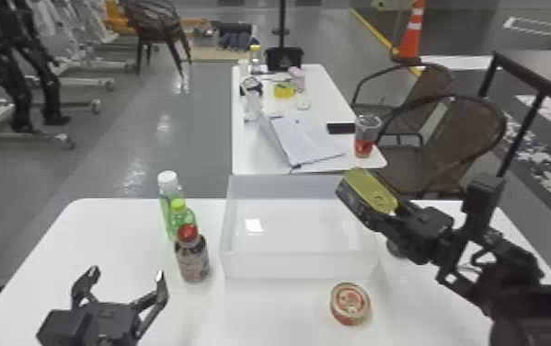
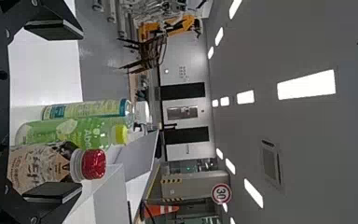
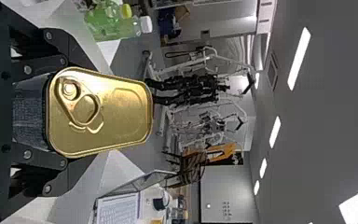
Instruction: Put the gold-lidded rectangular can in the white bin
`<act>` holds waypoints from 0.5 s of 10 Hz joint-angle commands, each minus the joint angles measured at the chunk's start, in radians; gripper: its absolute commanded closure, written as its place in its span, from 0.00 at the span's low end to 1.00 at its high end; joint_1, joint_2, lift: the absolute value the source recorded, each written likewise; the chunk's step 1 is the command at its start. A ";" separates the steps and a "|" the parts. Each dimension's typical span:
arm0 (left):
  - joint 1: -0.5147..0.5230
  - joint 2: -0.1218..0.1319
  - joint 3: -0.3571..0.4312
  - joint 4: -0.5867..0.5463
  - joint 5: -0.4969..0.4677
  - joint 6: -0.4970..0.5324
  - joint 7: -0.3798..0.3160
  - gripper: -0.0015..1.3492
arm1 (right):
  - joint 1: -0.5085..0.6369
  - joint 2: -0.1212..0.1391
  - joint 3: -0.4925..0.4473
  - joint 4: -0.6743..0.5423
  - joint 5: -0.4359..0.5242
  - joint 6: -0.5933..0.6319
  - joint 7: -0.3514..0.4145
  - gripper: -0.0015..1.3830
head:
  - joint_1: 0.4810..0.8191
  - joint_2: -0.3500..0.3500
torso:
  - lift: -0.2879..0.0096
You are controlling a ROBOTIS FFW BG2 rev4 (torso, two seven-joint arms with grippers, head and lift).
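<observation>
The right gripper [image 1: 394, 212] clamps the gold-lidded rectangular can [image 1: 367, 192] above the right edge of the white plastic bin [image 1: 297, 267], the left gripper [image 1: 127, 272] stands open, and a clear cup [image 1: 368, 131] on the white rear table [image 1: 247, 152] contains red liquid [image 1: 363, 149].

The tabletop [image 1: 104, 230] is white and smooth, with a rounded far-left corner, and extends beneath and beyond the left claw [image 1: 127, 275]. A white bin [image 1: 298, 266], translucent-walled and open at the top, rests on it between the left claw and the right claw [image 1: 391, 216]. Three bottles stand upright in a staggered row, beyond and to the right of the left claw: the red-capped bottle [image 1: 192, 263] nearest, the yellow-green-capped bottle [image 1: 186, 222] next, and the white-capped bottle [image 1: 165, 200] farthest. A round tin [image 1: 350, 303], red-sided, lies flat, lid up, nearer the robot than the right claw.
</observation>
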 commanded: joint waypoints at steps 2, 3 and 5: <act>-0.012 -0.003 -0.032 0.012 0.030 0.004 0.023 0.12 | -0.073 0.040 0.055 0.147 -0.033 -0.091 -0.080 0.92 | 0.20 0.50 | 0.63; -0.010 -0.003 -0.041 0.013 0.042 0.010 0.035 0.12 | -0.091 0.054 0.055 0.205 -0.056 -0.108 -0.101 0.92 | 0.20 0.50 | 0.63; -0.013 -0.003 -0.054 0.019 0.054 0.007 0.050 0.12 | -0.144 0.065 0.083 0.329 -0.094 -0.139 -0.103 0.92 | 0.20 0.50 | 0.63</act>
